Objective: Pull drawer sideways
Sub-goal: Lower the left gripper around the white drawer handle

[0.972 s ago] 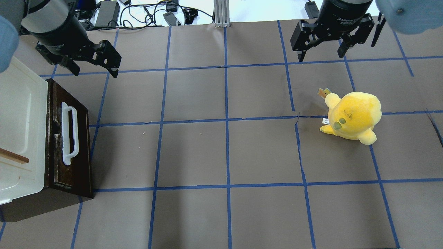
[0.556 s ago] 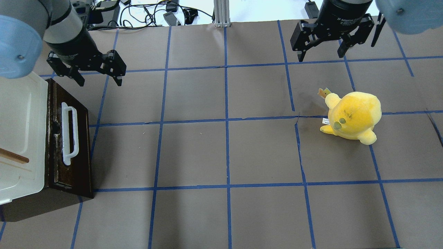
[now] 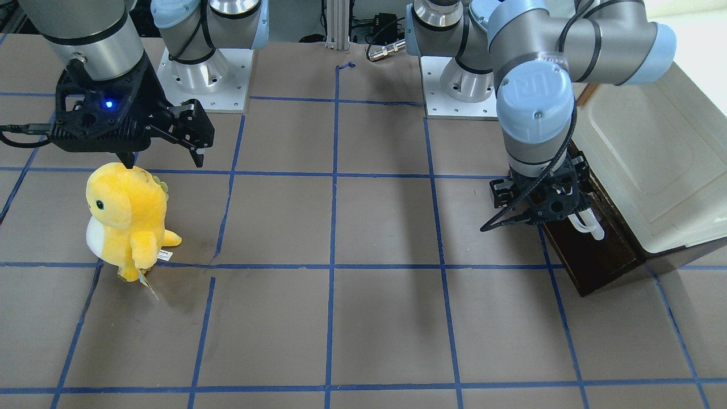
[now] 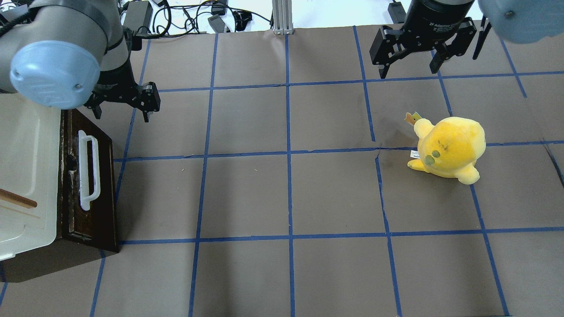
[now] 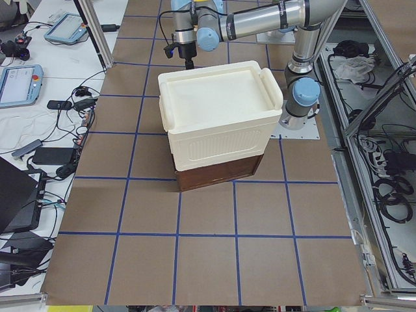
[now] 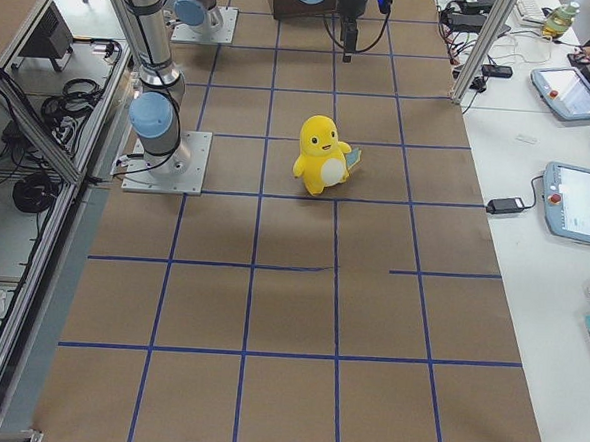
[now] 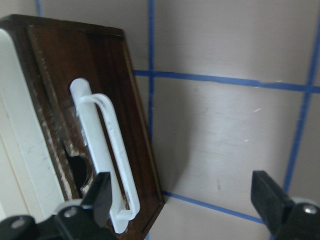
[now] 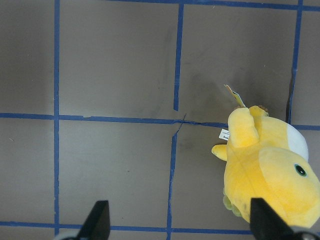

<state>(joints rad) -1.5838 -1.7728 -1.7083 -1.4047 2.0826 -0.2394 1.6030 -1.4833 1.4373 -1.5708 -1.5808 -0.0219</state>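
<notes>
The dark brown drawer (image 4: pixel 94 189) with its long white bar handle (image 4: pixel 88 169) sits shut under a cream-white box top (image 4: pixel 26 149) at the table's left edge. It also shows in the front view (image 3: pixel 590 258) and the left wrist view (image 7: pixel 55 100). My left gripper (image 4: pixel 122 112) is open and empty, hovering just beyond the upper end of the drawer front. In the left wrist view its fingers (image 7: pixel 102 187) frame the handle (image 7: pixel 107 150), which lies close by one finger. My right gripper (image 4: pixel 408 69) is open and empty, far off at the upper right.
A yellow plush toy (image 4: pixel 449 147) stands on the right half of the table, below the right gripper, also in the right wrist view (image 8: pixel 270 170). A brown stick (image 4: pixel 17 199) lies on the cream top. Blue tape lines grid the brown table cover.
My left arm has swung in and turned, bringing its open gripper lower and nearer the drawer's upper end. The right arm, the drawer and the plush have not moved.
</notes>
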